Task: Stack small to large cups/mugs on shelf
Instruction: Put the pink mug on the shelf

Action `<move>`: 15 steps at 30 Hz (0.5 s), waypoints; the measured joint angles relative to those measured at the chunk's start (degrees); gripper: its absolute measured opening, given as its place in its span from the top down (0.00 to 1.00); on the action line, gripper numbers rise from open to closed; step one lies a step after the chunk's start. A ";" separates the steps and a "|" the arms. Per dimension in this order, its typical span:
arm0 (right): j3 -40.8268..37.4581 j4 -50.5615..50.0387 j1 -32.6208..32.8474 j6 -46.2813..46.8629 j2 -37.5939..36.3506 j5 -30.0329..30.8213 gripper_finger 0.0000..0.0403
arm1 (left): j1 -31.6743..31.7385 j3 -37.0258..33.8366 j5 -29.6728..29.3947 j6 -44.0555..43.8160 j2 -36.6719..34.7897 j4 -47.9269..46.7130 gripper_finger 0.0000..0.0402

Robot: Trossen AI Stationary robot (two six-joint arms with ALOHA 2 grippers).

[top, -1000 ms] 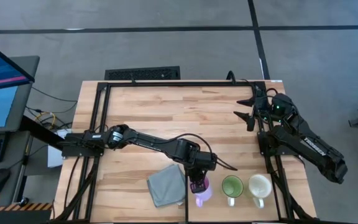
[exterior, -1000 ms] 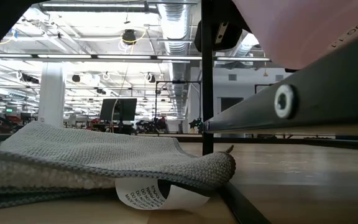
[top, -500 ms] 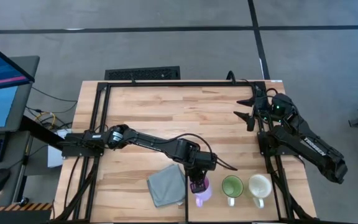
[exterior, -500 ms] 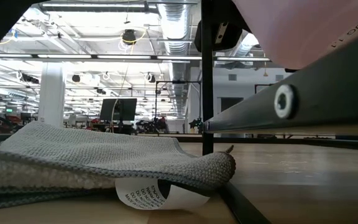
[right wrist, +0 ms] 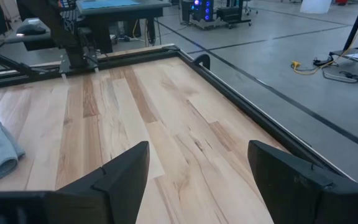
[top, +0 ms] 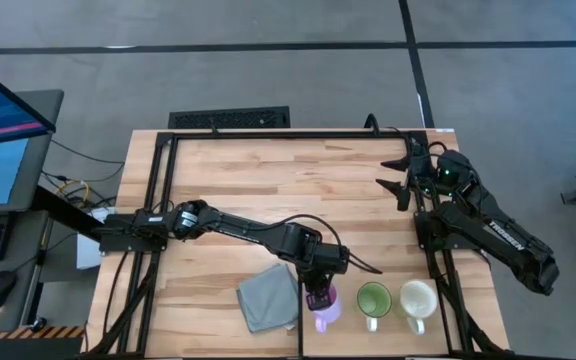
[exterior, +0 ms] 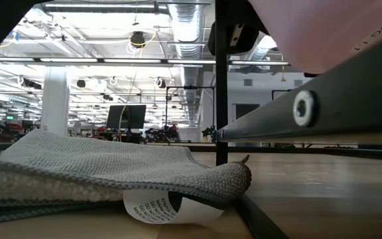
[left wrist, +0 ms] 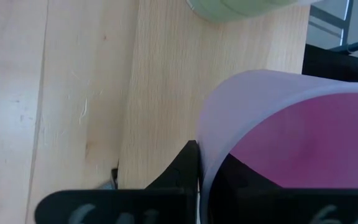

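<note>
Looking down on the wooden worktop (top: 268, 170), three mugs sit in a row along its six o'clock edge. The lilac mug (top: 326, 308) is at the left end, the green mug (top: 373, 300) just to its three o'clock side, and the cream mug (top: 418, 298) beyond that, each near its neighbour but apart.

The left arm reaches in from nine o'clock across the worktop, and the left gripper (top: 317, 297) is clamped on the lilac mug's rim; its wrist camera shows one dark finger (left wrist: 182, 171) outside the pale wall, with the pink inside of the mug (left wrist: 291, 152) beside it and the base of the green mug (left wrist: 247, 7) just beyond.

A grey cloth (top: 268, 297) lies folded at the lilac mug's nine o'clock side, close to it; at table height a printed paper label (exterior: 168, 207) sticks out from under it.

The right arm waits at the three o'clock edge, well apart from the mugs, its right gripper (top: 400, 178) spread wide and empty over bare wood.
</note>
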 joint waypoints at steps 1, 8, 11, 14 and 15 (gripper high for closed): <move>0.00 -0.01 0.00 0.00 0.00 0.00 0.26 | 0.00 0.00 0.00 0.00 0.00 0.16 1.00; 0.00 0.00 0.00 0.09 -0.02 0.00 0.26 | 0.04 -0.28 -0.39 0.46 0.61 1.30 1.00; 0.00 0.00 0.00 0.09 0.00 0.00 0.26 | 0.16 -0.31 0.00 0.50 0.55 2.29 1.00; 0.00 0.00 0.02 0.09 0.00 0.00 0.26 | -0.01 -0.26 0.59 1.09 0.17 2.92 1.00; 0.00 0.00 0.00 0.09 0.00 0.00 0.26 | -0.02 -0.26 0.59 1.11 -0.03 2.87 1.00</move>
